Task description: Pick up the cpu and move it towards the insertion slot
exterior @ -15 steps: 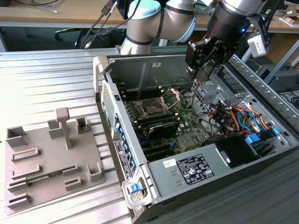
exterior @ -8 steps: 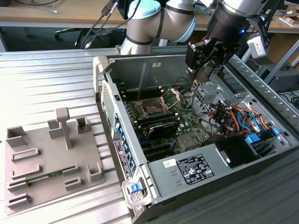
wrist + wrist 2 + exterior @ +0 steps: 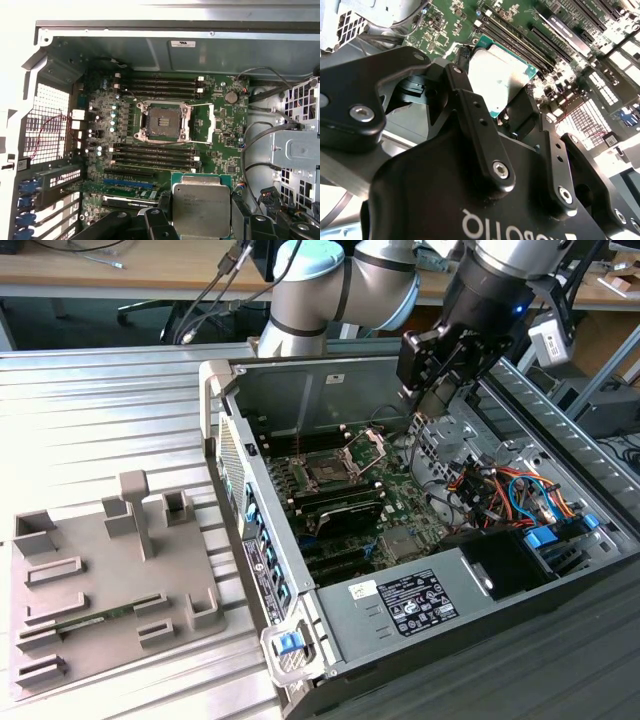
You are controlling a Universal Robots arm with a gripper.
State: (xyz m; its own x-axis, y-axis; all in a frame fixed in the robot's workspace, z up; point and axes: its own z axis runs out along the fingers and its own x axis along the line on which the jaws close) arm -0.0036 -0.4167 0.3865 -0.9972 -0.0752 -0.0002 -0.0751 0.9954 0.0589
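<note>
Above the open case: the black pincer [image 3: 437,400] hangs over the motherboard, clear of everything beneath it.
Pincer state: clamped on the cpu [image 3: 201,210], one matte black finger [image 3: 470,120] pressed against each of two opposite edges.
Pincer build: angular black metal links joined by round silver-headed screws, seen close in the second wrist view.
Cpu: flat square chip with a pale, brushed silver top [image 3: 495,80] and a thin green rim; held up in the air between the fingers, touching nothing else.
Insertion slot: square dark socket [image 3: 162,120] in a silver metal frame, down on the board and well apart from the held cpu; its hinged metal plate [image 3: 368,448] stands tilted open beside it.
Memory slots: long, narrow black rails [image 3: 152,155] lying in parallel rows between the cpu and the socket, with another set [image 3: 160,85] on the socket's far side.
Motherboard: green, densely dotted with small components [image 3: 400,490].
Computer case: grey sheet-metal box [image 3: 300,380], open on top, with perforated panels and bundled coloured cables [image 3: 500,490] on the exterior view's right.
Tabletop: ribbed, pale metal surface [image 3: 100,410] carrying the case.
Fixture tray: grey moulded block [image 3: 90,630] with raised rectangular holders, far from the pincer on the exterior view's left; a thin green memory stick [image 3: 100,618] lies in one of its grooves.
</note>
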